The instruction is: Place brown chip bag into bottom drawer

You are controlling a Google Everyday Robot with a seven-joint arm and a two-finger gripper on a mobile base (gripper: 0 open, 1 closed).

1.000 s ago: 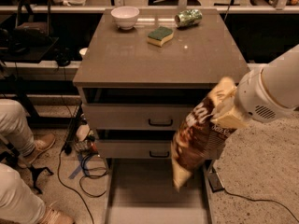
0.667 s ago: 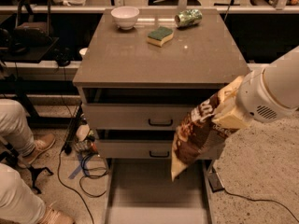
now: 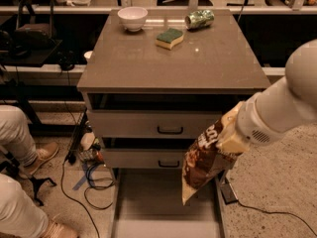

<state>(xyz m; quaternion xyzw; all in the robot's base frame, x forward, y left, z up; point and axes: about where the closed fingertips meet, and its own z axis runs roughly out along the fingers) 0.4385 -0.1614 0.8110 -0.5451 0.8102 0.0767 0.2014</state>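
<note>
Dark shelving and a speckled floor surround a grey cabinet [image 3: 173,68] with a smooth, flat, glossy top. At the far left are a person's legs in pale trousers [image 3: 15,133], and loose cables [image 3: 84,180] trail across the floor by the cabinet's foot. Towards the back of the top stand a round white bowl [image 3: 132,18], a spongy green-yellow sponge [image 3: 170,37] and a shiny green can [image 3: 199,19] lying on its side. Below are two upper grey drawers with black handles [image 3: 170,130]. Beneath them the bottom drawer [image 3: 148,207], a wide shallow grey tray, is pulled out. Over its right half hangs the brown chip bag [image 3: 203,162], crinkly dark film with white lettering, its lower end pointing down at the tray. Whether that end touches the drawer floor is unclear. The gripper [image 3: 230,134], at the tip of a white arm [image 3: 282,108] entering from the right, is pinched closed on the bag's upper tan end. The bag looks light, soft and slippery, with brittle contents. The crimped end seam seems the safest place to hold it, as squeezing the puffed middle could crush the chips.
</note>
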